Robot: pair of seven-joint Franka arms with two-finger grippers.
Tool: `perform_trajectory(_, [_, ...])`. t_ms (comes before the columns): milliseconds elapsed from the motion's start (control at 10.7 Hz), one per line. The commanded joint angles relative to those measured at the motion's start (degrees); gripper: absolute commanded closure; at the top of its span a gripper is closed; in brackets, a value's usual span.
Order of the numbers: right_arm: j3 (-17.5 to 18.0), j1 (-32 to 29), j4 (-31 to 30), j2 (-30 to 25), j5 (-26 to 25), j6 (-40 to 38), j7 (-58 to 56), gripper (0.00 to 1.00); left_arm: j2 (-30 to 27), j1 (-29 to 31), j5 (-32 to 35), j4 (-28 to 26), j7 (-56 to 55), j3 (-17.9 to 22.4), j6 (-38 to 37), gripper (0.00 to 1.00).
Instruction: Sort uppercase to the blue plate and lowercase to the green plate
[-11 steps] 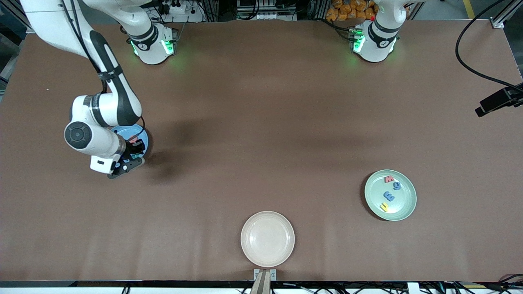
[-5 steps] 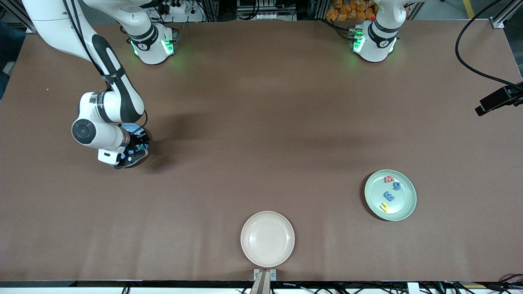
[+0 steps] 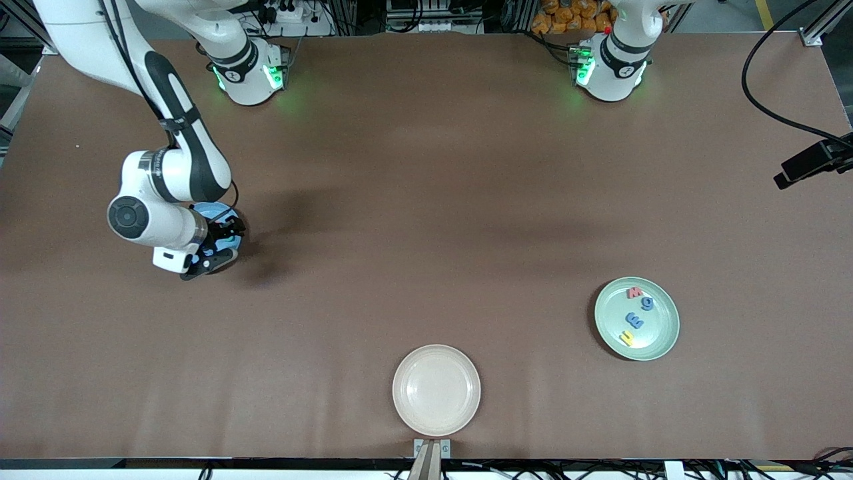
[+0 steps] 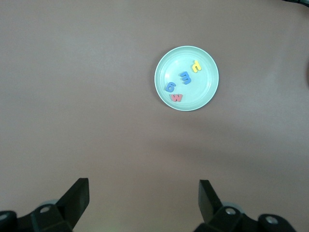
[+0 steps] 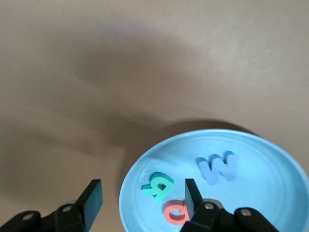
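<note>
You have a wide brown desk with both arm bases along its edge farthest from the front camera. The right arm bends down over its own end of the desk. The left arm waits, with only its base and gripper showing in the front view.

Three round, shallow plates sit well apart:
- The sky-blue plate lies toward the right arm's end, mostly hidden under that arm's wrist in the front view.
- The pale mint-green plate lies toward the left arm's end, nearer the front camera.
- The beige plate sits between them, nearest the front camera.

The right tool hangs over the edge of the sky-blue plate with its fingers spread and nothing between them. The left tool is high over bare desk, its fingers spread wide and holding nothing. Its wrist camera looks down on the mint-green plate.

In the sky-blue plate you can see three flat foam capitals close together: a blue W, a teal R-like letter and a red Q.

In the mint-green plate lie four small foam letters in a loose line: a red w, a blue g-like letter, a blue rounded e and a tiny yellow letter.
</note>
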Motion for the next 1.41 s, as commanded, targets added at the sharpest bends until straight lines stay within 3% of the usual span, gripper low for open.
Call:
perform_trajectory(0, [0.26, -0.06, 6.66, -4.4, 0.49, -9.46, 3.63, 0.22, -1.14, -0.16, -1.12, -0.75, 1.18, 0.1, -0.22, 0.0])
perform_trajectory(469, [1.05, -4.1, 24.07, -11.08, -1.35, -27.4, 8.81, 0.18, -0.97, -0.16, -1.21, -0.75, 1.18, 0.1, -0.22, 0.0])
perform_trajectory(563, [2.53, -5.41, 26.62, -12.31, -1.54, -30.31, 11.09, 0.18, -0.88, -0.16, -1.12, -0.75, 1.18, 0.1, -0.22, 0.0])
perform_trajectory(751, [3.69, -6.39, 28.75, -15.56, -1.63, -33.66, 14.44, 0.18, -0.88, -0.16, -1.12, -0.75, 1.18, 0.1, -0.22, 0.0])
perform_trajectory(1033, [4.92, -7.27, 28.85, -19.96, -1.54, -34.64, 19.98, 0.0, -0.7, -0.16, -1.12, -0.75, 1.18, 0.1, -0.14, 0.0])
perform_trajectory(1315, [4.92, -7.8, 28.59, -22.25, -1.89, -35.43, 19.11, 0.0, -0.88, -0.16, -1.21, -0.75, 1.18, 0.1, -0.14, 0.0])
